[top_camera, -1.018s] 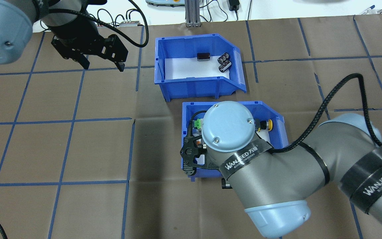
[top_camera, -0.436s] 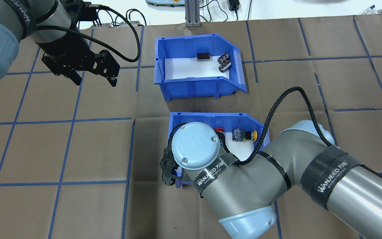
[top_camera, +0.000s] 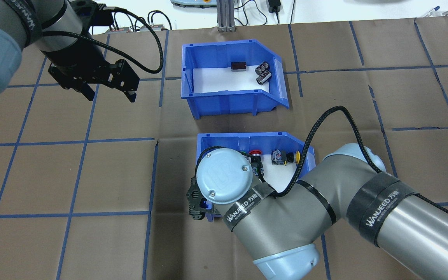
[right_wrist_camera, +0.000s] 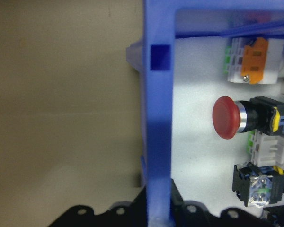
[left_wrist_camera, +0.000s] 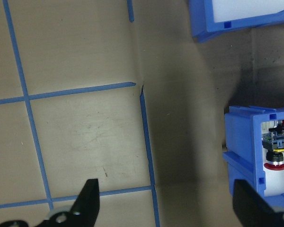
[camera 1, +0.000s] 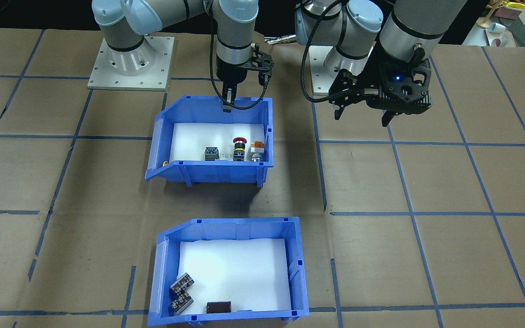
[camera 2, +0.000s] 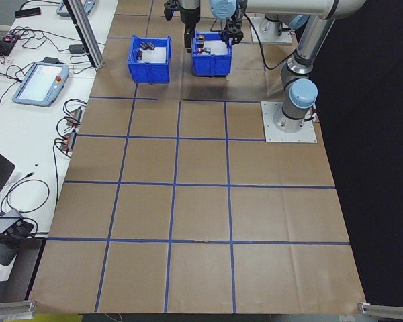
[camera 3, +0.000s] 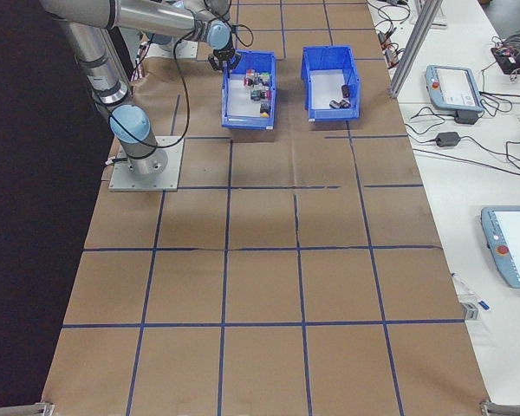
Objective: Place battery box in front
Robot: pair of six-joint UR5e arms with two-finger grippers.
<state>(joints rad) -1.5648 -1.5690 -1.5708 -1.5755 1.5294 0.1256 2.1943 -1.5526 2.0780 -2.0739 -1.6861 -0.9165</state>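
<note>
Right end effector (camera 1: 229, 104) gripping switch bin (camera 1: 212, 173), battery box (camera 1: 230, 314) well beyond

A strip of bare table (top_camera: 177, 124) separates the battery box (top_camera: 231, 77) from the switch bin (top_camera: 247, 163). The right arm (top_camera: 305, 210) overhangs the switch bin, blocking access from above.

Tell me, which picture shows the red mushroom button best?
The right wrist-mounted view: the red button fills the frame, lying sideways on the switch bin's white floor. The front-facing and left wrist views show it small; overhead, the right arm half hides it; side views are too distant.
</note>
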